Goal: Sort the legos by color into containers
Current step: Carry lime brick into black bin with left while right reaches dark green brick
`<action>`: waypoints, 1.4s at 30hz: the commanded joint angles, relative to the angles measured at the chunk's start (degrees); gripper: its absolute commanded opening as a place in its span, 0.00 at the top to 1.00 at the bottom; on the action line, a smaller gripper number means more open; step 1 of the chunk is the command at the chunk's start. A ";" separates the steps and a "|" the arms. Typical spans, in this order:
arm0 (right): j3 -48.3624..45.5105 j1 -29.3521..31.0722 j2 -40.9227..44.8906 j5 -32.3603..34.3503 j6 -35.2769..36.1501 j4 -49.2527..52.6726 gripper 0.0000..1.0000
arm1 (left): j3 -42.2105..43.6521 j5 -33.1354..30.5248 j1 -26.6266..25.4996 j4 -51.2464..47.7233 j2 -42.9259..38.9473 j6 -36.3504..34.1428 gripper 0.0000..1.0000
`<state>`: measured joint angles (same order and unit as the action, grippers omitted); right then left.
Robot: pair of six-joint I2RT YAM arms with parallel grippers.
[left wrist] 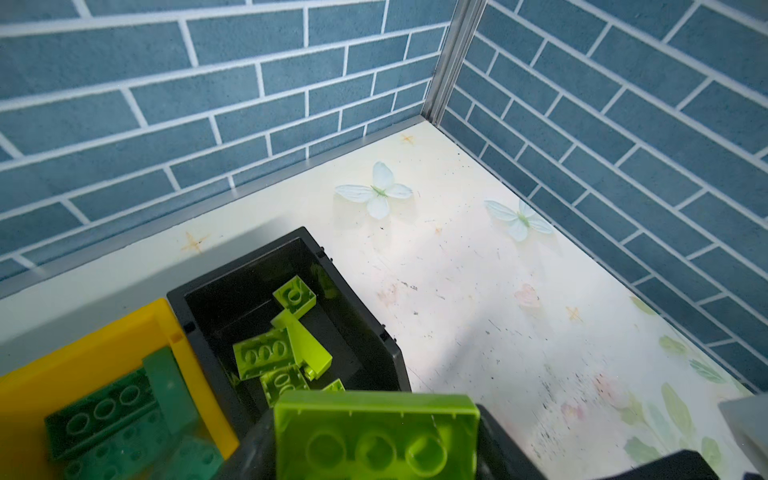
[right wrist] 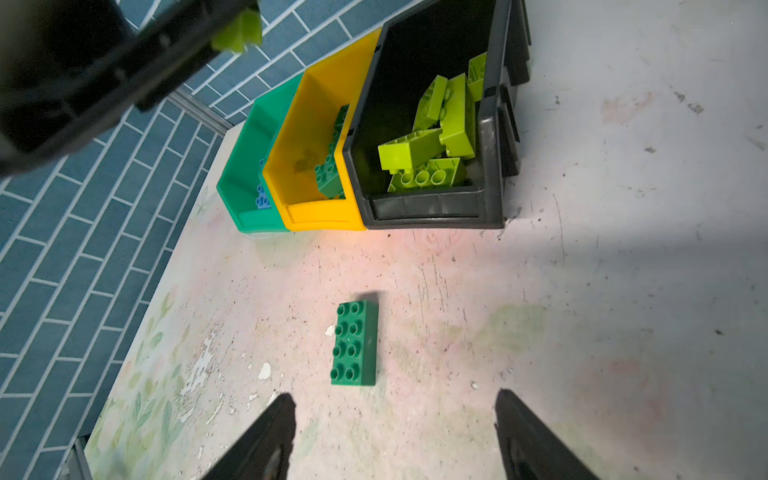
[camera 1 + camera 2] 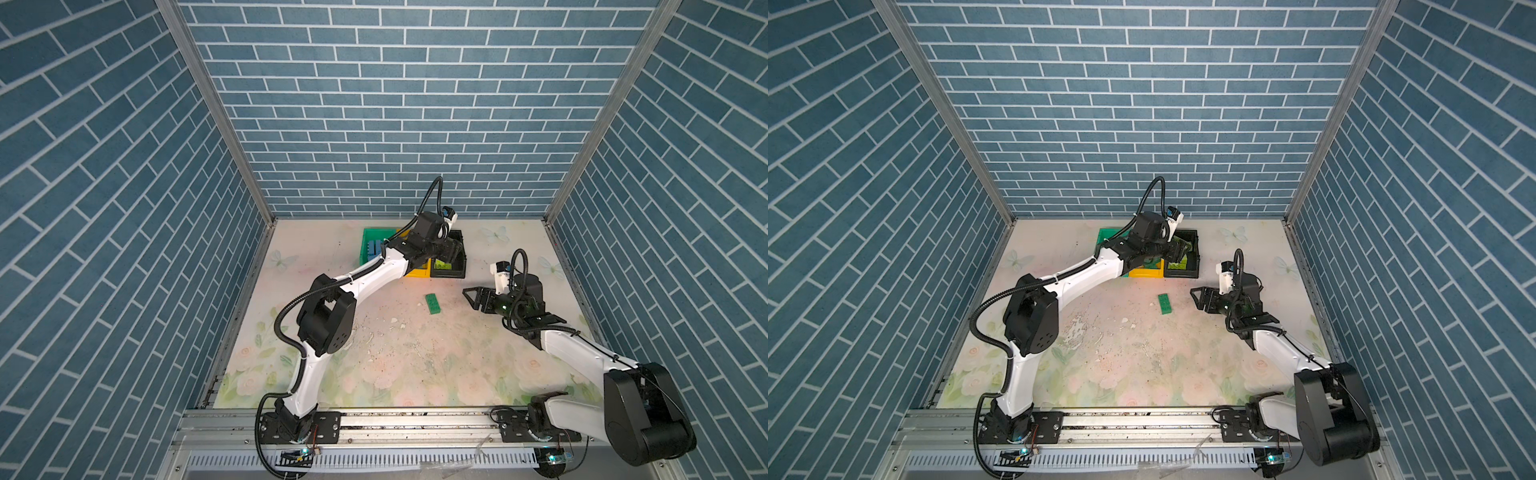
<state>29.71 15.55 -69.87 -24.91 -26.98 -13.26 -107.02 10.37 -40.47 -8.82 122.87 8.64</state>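
The sort looks nearly done: one brick is in the air and one loose brick lies on the desk [image 3: 415, 353]. The left pincer [image 3: 452, 250] is clamped on a lime green brick [image 1: 374, 432] and hangs over the black bin [image 2: 428, 208], where the other lime bricks [image 2: 432, 137] lie in a loose heap. I judge this to be the drop step. The next move only needs the jaws to part while the brick is inside the black walls, not over the yellow bin [image 2: 320, 216] that touches it on one side.

The right pincer [image 2: 395, 436] has its jaws apart and empty, low over the desk, near the dark green brick [image 2: 354, 343]. That brick is a 2x4 lying flat with its studs up, in the open middle of the desk and apart from the bins. Its narrow width seems lined up with the gap between the jaws, so a short advance, a descent and a squeeze should take it. It belongs in the yellow bin with the other dark green bricks [image 2: 332, 166]. The green bin [image 2: 249, 216] holds the blue bricks [image 2: 262, 199].
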 commanded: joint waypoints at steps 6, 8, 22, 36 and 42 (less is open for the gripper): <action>-1.94 2.20 2.80 1.14 -2.26 1.17 0.24 | -11.45 3.05 2.12 -3.40 9.20 -4.33 0.38; -1.94 3.28 2.86 1.84 -2.29 1.51 0.24 | -13.74 3.25 2.44 -3.62 11.18 -4.60 0.38; -1.24 7.42 1.06 3.80 -2.04 2.52 0.24 | -23.87 1.50 4.66 -5.07 21.58 -4.35 0.33; 2.45 12.11 -1.27 7.30 -0.52 6.61 0.25 | -27.46 1.21 5.19 -7.60 21.45 -3.63 0.12; 8.36 16.39 -5.14 13.22 4.78 13.39 0.25 | -23.11 0.40 5.14 -7.80 15.56 -2.83 0.12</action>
<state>35.07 30.46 -73.49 -16.03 -26.33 -4.43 -131.79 11.60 -35.53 -15.94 144.07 5.65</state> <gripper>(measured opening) 0.749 0.875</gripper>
